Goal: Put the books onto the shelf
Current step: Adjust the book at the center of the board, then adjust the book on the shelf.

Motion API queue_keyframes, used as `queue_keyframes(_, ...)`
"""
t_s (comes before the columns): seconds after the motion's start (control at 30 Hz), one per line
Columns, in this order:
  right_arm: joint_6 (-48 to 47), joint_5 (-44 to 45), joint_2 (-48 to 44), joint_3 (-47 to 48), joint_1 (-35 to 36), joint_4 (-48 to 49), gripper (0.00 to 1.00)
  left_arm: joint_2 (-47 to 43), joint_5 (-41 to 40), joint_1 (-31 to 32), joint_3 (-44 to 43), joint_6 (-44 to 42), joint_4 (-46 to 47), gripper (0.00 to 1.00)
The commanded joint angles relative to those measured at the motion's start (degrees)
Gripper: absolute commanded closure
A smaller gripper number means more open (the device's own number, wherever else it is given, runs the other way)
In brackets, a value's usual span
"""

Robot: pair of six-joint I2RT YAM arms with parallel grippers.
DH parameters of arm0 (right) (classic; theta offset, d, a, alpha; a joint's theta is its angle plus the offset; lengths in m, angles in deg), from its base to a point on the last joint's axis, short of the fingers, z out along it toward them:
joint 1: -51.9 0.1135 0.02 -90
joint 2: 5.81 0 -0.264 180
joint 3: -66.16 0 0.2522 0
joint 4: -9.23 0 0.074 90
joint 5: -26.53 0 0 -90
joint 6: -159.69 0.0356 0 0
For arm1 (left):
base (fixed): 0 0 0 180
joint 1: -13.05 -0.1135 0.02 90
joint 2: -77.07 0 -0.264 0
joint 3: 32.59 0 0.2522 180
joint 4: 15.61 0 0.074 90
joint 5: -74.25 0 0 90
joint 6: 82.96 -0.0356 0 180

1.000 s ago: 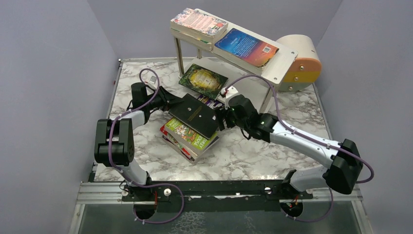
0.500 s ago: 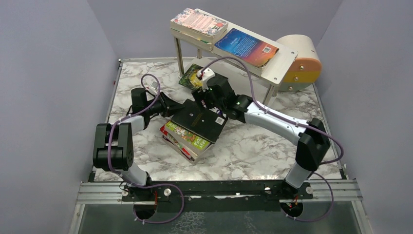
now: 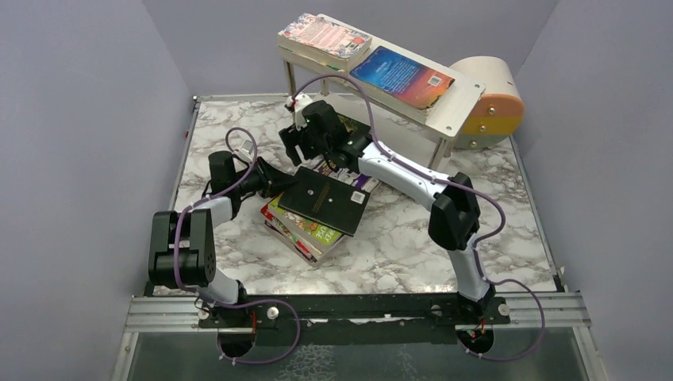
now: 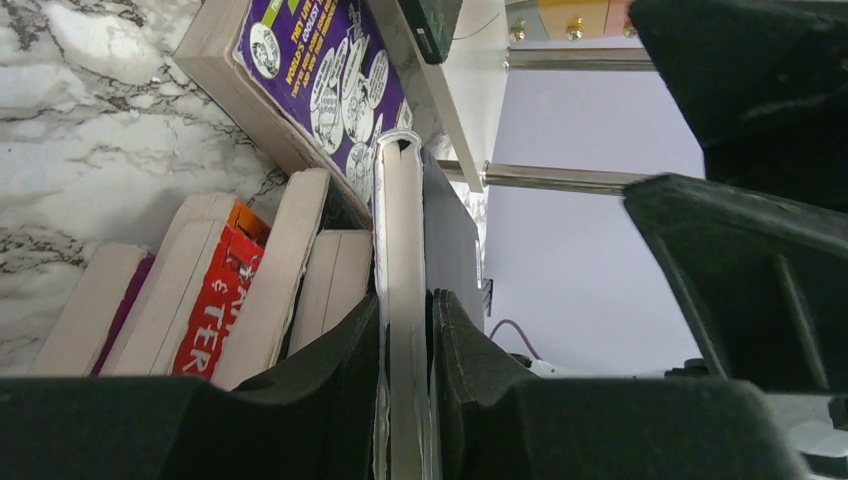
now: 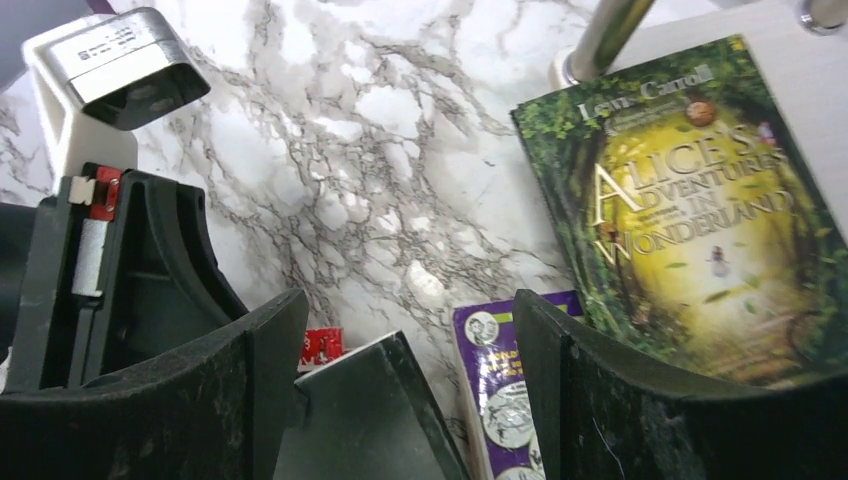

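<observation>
Left claw (image 4: 405,312) clamped on the black book (image 3: 324,200) — right claw (image 5: 400,322) apart, holding nothing.

Robot lab booth: grey walls (image 3: 79,119), marbled tabletop (image 3: 397,254)

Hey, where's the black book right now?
The black book is mid-table in the top view, clamped in the left gripper jaws, just over the stack of books.

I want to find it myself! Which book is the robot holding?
Look at the marble table, in front of the shelf. A pile of bright books lies there, and the left hand holds one by its edge over the pile. It is the plain black book; its neighbours are colourful.
</observation>
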Motion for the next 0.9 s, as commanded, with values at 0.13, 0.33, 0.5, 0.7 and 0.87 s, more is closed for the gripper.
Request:
queue_keyframes(0.13, 3.3, -4.5, 7.8, 8.7, -0.7, -6.7, 0.26, -3.2, 4.2, -3.3, 2.7, -0.6, 1.5, 1.00)
queue_keyframes(0.33, 4.8, -4.7, 10.1, 9.4, -1.2, -6.5, 0.26, -3.2, 5.7, -5.0, 3.1, -1.0, 1.3, 1.00)
queue_keyframes(0.5, 5.7, -5.0, 11.8, 9.4, -1.7, -5.5, 0.26, -3.2, 6.1, -5.4, 3.1, -1.5, 0.7, 1.00)
queue_keyframes(0.7, 7.4, -5.6, 13.6, 9.5, -2.7, -4.6, 0.26, -3.2, 6.1, -5.5, 3.1, -2.0, 0.2, 1.00)
queue_keyframes(0.87, 8.8, -6.3, 15.0, 9.4, -3.6, -3.0, 0.26, -3.1, 6.3, -5.7, 3.2, -2.4, -0.3, 1.00)
